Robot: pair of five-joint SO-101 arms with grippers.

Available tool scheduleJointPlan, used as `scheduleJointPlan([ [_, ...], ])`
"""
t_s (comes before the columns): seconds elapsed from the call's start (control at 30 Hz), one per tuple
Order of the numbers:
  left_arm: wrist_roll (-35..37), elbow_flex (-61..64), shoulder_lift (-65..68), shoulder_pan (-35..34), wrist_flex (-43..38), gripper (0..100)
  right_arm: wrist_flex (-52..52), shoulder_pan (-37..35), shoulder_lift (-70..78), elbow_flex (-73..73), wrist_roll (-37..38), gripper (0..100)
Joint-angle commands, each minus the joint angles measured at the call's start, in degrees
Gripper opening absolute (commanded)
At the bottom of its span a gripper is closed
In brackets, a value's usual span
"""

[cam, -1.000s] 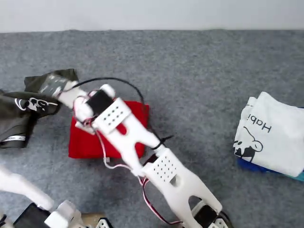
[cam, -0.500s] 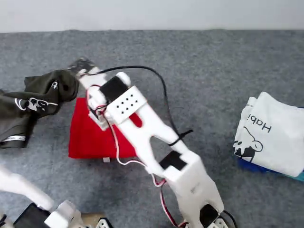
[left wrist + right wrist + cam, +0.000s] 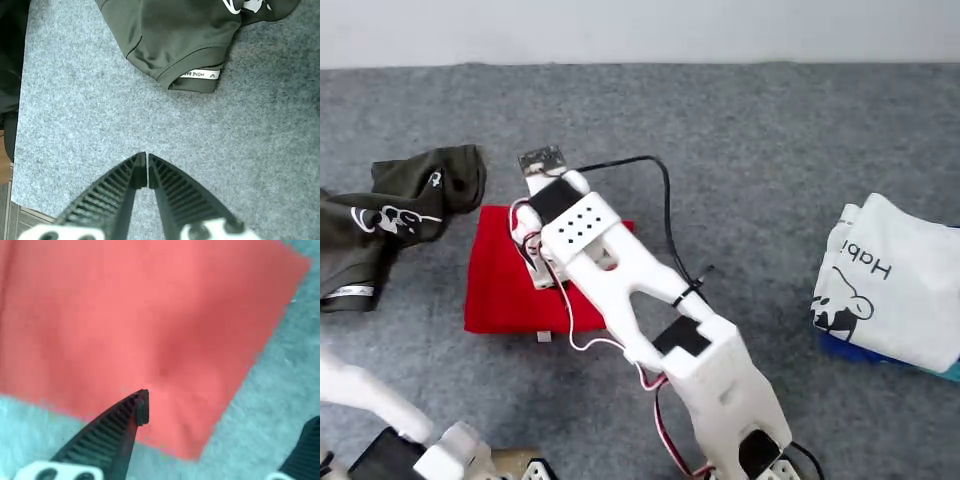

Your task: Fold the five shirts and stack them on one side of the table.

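Grey desk (image 3: pixel 740 130). Right arm (image 3: pixel 650 300) runs from 6 o'clock up toward 10 o'clock and ends over the red shirt (image 3: pixel 495 290). Stack (image 3: pixel 895 285), white shirt on top, sits at 3 o'clock by the desk edge, well apart from the rest. Red shirt is folded flat at 9 o'clock of desk centre, long axis 9-to-3. Dark shirt (image 3: pixel 380 230) is crumpled and unfolded at 10 o'clock, just beside the red one's corner. Left arm (image 3: pixel 360 395) is low at 7 o'clock, the nearer arm to the dark shirt.

Right gripper (image 3: pixel 227 412): jaws wide, empty, straight above the red shirt near its edge. Left gripper (image 3: pixel 148 170): jaws together, empty, over bare desk, dark shirt ahead of them.

Likely next: the right arm grabs the red shirt and carries it toward 3 o'clock.
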Motion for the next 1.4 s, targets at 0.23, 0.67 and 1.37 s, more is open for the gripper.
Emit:
scheduleJointPlan([
  [0.23,0.7,-0.2,-2.0,0.4,0.9,2,-8.6,0.1,11.6,-0.3,-4.0,34.8],
  [0.67,0.7,-0.2,-2.0,0.4,0.9,2,-2.3,5.6,13.1,-0.4,-0.8,1.1],
  [1.37,0.6,-0.2,-2.1,0.4,1.0,2,7.8,33.5,-8.9,14.9,58.5,0.9],
])
